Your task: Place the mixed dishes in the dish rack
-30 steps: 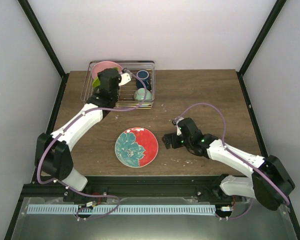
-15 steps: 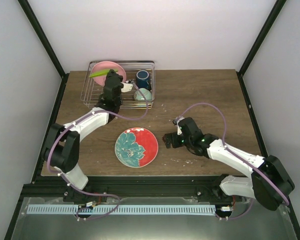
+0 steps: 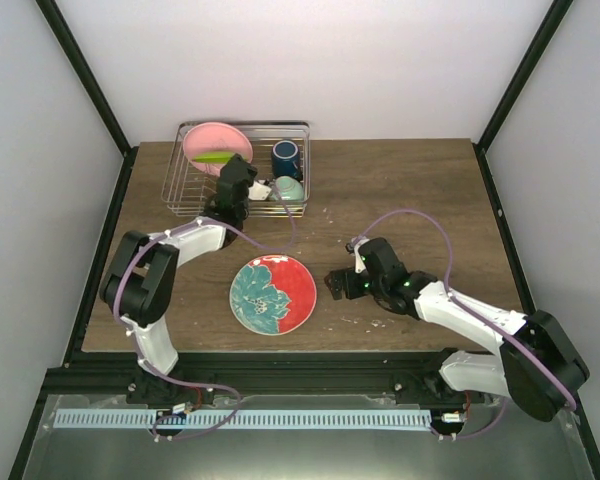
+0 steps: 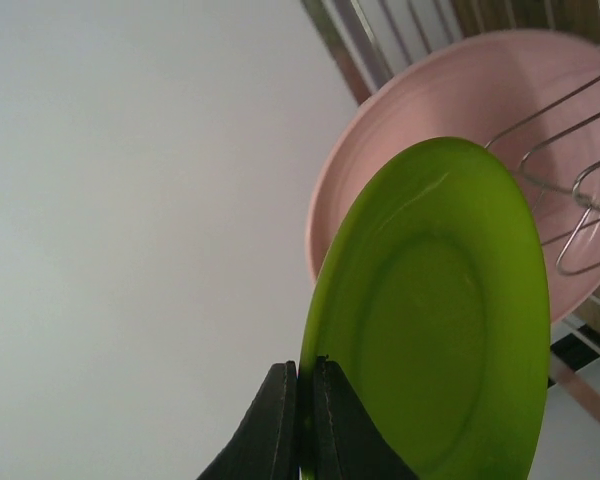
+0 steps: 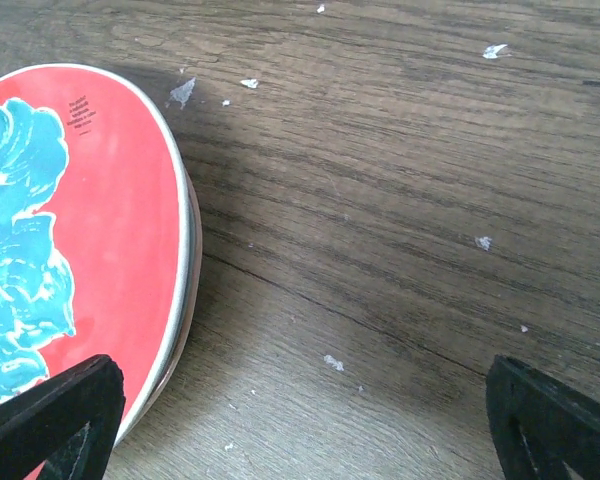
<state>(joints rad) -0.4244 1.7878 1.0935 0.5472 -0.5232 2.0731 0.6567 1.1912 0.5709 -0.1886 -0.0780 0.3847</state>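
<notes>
At the far left of the table (image 3: 400, 190), inside the dish rack (image 3: 175, 190), the lime-green plate (image 4: 430, 320) stands nearly on edge, and the left claw (image 4: 302, 365) has its two dark fingers closed tight on the plate's rim, so that only the thin green edge shows between them. Just behind it, and larger, stands the pink plate (image 4: 430, 110); the green one covers part of its face. Rack wires (image 4: 580, 200) cross in front of the pink plate on the right. The bottom of the frame cuts off the green plate's lower part, so whether it sits between the tines cannot be told. From above, the left claw's fingertips are hard to make out against the black wrist. The dark blue cup (image 3: 286, 158) and the pale mint-green bowl (image 3: 286, 188) sit in the rack's right part, the bowl nearer. Near the middle of the table the red-and-teal floral plate (image 3: 273, 294) lies flat, and the right claw (image 3: 329, 283) is just to its right, spread wide and holding nothing. Its wrist view shows only the finger ends at the lower corners, the left one over the plate's rim, and the plate is cut off at the left edge.
</notes>
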